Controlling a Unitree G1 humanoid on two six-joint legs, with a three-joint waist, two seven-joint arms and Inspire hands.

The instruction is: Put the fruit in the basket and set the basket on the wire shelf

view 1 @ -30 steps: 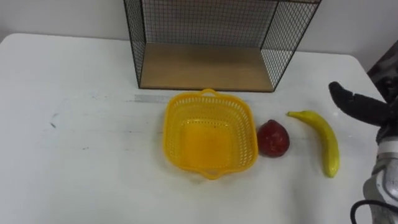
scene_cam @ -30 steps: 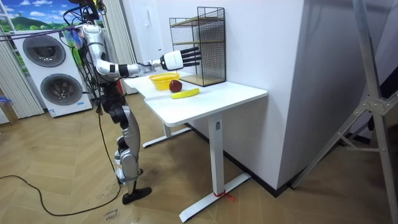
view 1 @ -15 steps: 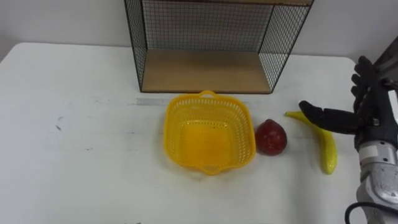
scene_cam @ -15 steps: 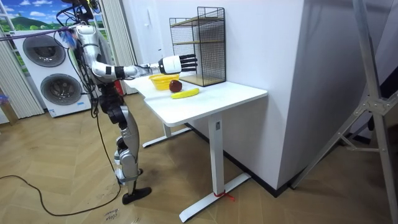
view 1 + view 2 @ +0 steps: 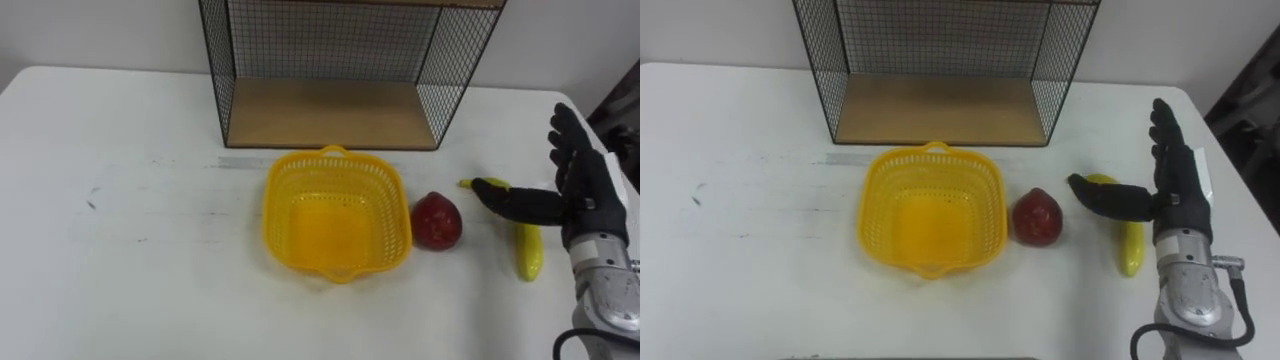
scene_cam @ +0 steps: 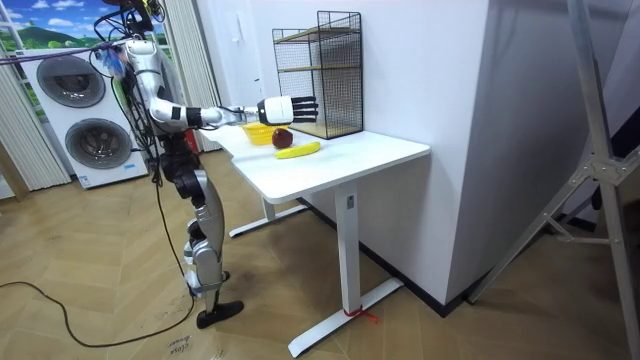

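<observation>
I'm hovering the right hand [image 5: 582,195], fingers spread and holding nothing, over the banana [image 5: 529,252] lying on the table [image 5: 150,250] right of the basket [image 5: 290,190] (light, smooth, bruisable), planning a gentle mid-length grasp.

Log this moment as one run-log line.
stage: pre-grasp | right hand: open, over banana | red fruit: on table, right of basket | basket: empty, before wire shelf
</observation>
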